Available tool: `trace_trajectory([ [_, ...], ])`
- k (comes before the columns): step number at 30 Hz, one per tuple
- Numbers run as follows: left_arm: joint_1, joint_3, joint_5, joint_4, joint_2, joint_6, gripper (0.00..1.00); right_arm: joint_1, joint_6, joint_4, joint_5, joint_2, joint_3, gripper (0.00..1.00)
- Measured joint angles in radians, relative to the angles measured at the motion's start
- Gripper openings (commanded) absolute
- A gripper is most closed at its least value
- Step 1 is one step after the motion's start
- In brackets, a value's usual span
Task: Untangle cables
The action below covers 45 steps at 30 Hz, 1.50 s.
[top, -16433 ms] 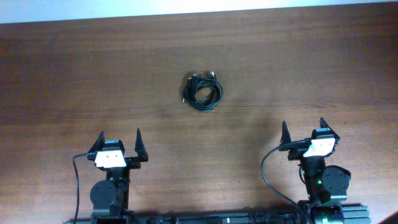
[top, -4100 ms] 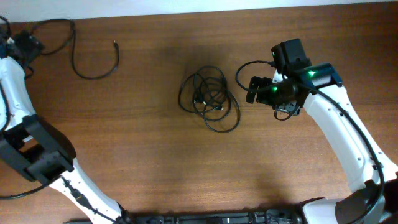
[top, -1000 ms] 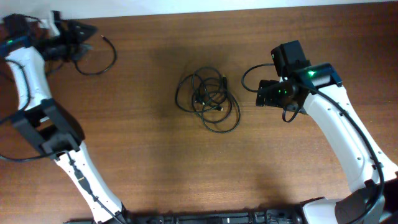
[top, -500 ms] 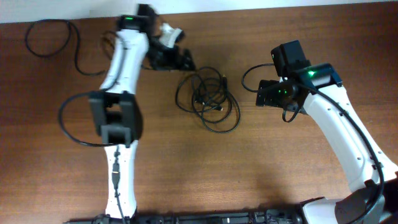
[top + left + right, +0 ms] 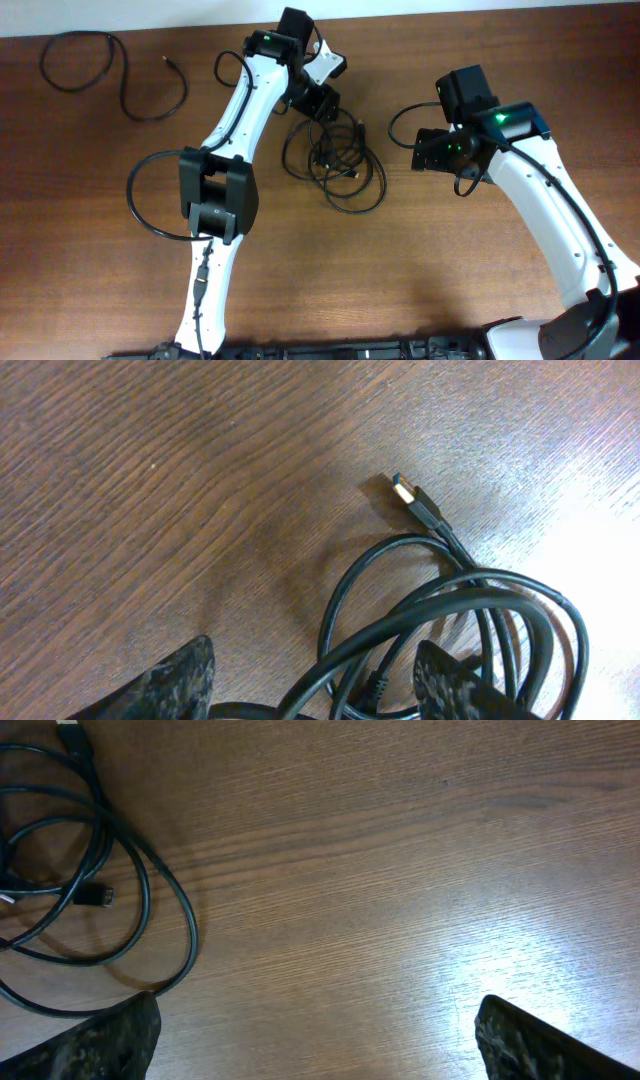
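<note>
A tangle of thin black cables (image 5: 335, 165) lies in loops at mid-table. One separate cable (image 5: 110, 70) lies curled at the far left. My left gripper (image 5: 322, 106) is open over the tangle's upper edge. In the left wrist view several loops (image 5: 440, 610) run between its fingertips (image 5: 180, 685), and a plug end (image 5: 415, 500) points away. My right gripper (image 5: 416, 150) is open just right of the tangle. In the right wrist view only bare wood lies between its fingertips (image 5: 95, 1045), with the loops (image 5: 150, 880) at the upper left.
The wooden table's far edge (image 5: 420, 12) meets a white wall close behind the left arm. The right arm's own thick black wire (image 5: 400, 125) loops beside its wrist.
My left arm has swung from the far left corner to the tangle, leaving the separate cable lying at the far left. The right arm has shifted a little.
</note>
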Motion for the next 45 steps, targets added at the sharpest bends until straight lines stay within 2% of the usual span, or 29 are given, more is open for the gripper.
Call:
trace_trajectory([
  [1, 0.0, 0.0, -0.002, 0.0, 0.0, 0.0, 0.52, 0.0, 0.0, 0.0, 0.0, 0.0, 0.0, 0.98],
  [5, 0.0, -0.002, -0.006, 0.002, 0.0, 0.007, 0.13, 0.0, 0.001, 0.0, 0.0, 0.0, 0.0, 0.98],
  [7, 0.0, -0.008, -0.006, 0.01, 0.0, 0.002, 0.0, 0.0, 0.0, 0.0, 0.0, 0.0, 0.0, 0.98],
  [14, 0.0, 0.001, 0.006, -0.002, 0.0, -0.082, 0.0, 0.0, 0.0, 0.0, 0.0, 0.0, 0.0, 0.98],
  [19, 0.005, 0.166, 0.126, -0.075, -0.017, -0.115, 0.0, 0.0, 0.0, 0.0, 0.0, 0.0, 0.0, 0.98],
  [22, 0.011, 0.269, 0.191, -0.077, -0.116, -0.161, 0.0, 0.0, 0.0, 0.0, 0.0, 0.0, 0.0, 0.98],
  [28, 0.017, 0.35, 0.236, -0.048, -0.346, -0.227, 0.0, 0.0, 0.0, 0.0, 0.0, 0.0, 0.0, 0.98],
  [32, 0.018, 0.351, 0.247, 0.056, -0.451, -0.304, 0.0, 0.0, 0.0, 0.0, 0.0, 0.0, 0.0, 0.98],
  [39, 0.063, 0.349, 0.249, 0.429, -0.593, -0.43, 0.0, 0.0, 0.0, 0.0, 0.0, 0.0, -0.001, 0.98],
  [45, 0.128, 0.356, 0.245, 0.668, -0.666, -0.58, 0.0, 0.0, 0.0, 0.0, 0.0, 0.0, -0.001, 0.98],
])
